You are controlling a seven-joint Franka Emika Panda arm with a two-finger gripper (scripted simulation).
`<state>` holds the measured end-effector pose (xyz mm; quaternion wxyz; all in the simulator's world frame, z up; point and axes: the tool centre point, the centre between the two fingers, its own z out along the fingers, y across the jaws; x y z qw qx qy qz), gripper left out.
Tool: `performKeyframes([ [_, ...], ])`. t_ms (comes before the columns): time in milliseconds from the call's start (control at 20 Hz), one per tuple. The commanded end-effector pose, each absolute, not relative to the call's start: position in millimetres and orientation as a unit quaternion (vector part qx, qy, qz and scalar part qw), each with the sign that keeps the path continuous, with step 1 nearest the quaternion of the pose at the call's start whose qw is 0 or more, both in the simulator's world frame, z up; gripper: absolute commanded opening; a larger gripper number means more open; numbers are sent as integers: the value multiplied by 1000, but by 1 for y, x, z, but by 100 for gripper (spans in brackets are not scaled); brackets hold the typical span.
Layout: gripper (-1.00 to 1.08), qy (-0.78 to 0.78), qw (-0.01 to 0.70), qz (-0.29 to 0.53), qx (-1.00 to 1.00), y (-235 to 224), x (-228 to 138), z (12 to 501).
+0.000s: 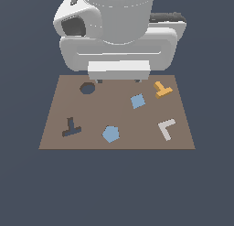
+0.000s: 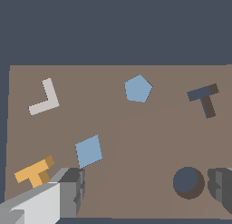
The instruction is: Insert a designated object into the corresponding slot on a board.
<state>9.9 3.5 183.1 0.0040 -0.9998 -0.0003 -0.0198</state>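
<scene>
The orange T-shaped block [image 1: 162,89] lies flat on the brown board [image 1: 119,120] near its far corner at the exterior view's right; it also shows in the wrist view [image 2: 35,172]. The dark T-shaped slot [image 1: 71,127] is near the front at the exterior view's left and also shows in the wrist view [image 2: 205,98]. My gripper [image 1: 118,79] hangs over the board's far edge, between the round hole and the orange block. It is open wide and empty [image 2: 147,191]. One finger [image 2: 72,191] is beside the orange block, apart from it.
A dark round hole [image 1: 87,88] is at the far end at the exterior view's left, close to the other finger [image 2: 222,189]. A blue square [image 1: 137,101], a blue pentagon [image 1: 110,134] and a white L-shaped piece [image 1: 167,128] lie on the board.
</scene>
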Motion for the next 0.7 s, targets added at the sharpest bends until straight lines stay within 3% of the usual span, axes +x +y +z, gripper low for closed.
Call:
performKeyframes([
  [0,100,0,4,-20,-1000,3,10,183],
  [300,100,-21,4,-18,-1000,20,6,171],
  [650,100,-95,4,-12,-995,78,-14,128],
])
